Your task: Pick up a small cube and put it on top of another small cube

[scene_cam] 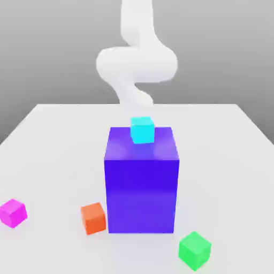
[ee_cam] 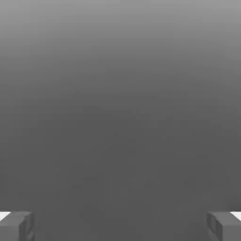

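Nearest in the exterior view sits the green cube (scene_cam: 195, 250), in front of the big blue-violet block (scene_cam: 142, 195) and off to the exterior view's right, and now, past the block's other side, here's the orange-red cube (scene_cam: 93, 218), plain, small, slightly turned, just beside it. Further out on that same side of the block, there's my magenta cube (scene_cam: 13, 213), bright pink, plain-faced, corner towards the view! Up on the block's top rests the cyan cube (scene_cam: 142, 130), and my gripper's fingers (ee_cam: 220, 226) stand wide apart.
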Motion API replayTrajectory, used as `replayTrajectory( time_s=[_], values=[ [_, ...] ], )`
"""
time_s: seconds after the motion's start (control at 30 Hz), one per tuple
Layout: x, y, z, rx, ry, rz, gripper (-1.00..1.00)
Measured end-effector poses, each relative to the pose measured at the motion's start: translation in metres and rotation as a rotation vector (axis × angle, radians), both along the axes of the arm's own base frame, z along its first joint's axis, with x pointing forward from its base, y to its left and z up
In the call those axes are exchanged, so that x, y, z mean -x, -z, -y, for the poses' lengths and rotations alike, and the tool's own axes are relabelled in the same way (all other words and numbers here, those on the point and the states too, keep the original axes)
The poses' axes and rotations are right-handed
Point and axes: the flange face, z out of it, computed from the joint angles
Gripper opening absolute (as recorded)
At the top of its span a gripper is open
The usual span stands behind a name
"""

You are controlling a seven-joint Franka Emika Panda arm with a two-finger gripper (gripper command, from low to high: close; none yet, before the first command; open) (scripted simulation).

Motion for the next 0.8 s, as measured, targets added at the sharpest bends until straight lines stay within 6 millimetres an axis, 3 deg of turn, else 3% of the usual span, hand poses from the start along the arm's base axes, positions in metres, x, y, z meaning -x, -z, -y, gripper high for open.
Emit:
replayTrajectory(
  time_s=[0.17,0.37,0.53,0.67,0.8],
  values=[
    [-0.049,0.086,0.065,0.025,0.109,-0.151,0.00],
    [-0.068,0.198,0.152,0.011,0.221,-0.327,0.00],
    [-0.051,0.295,0.219,-0.037,0.301,-0.467,0.00],
    [-0.011,0.372,0.273,-0.107,0.383,-0.570,0.00],
    [0.026,0.447,0.295,-0.181,0.410,-0.662,0.00]
  ],
)
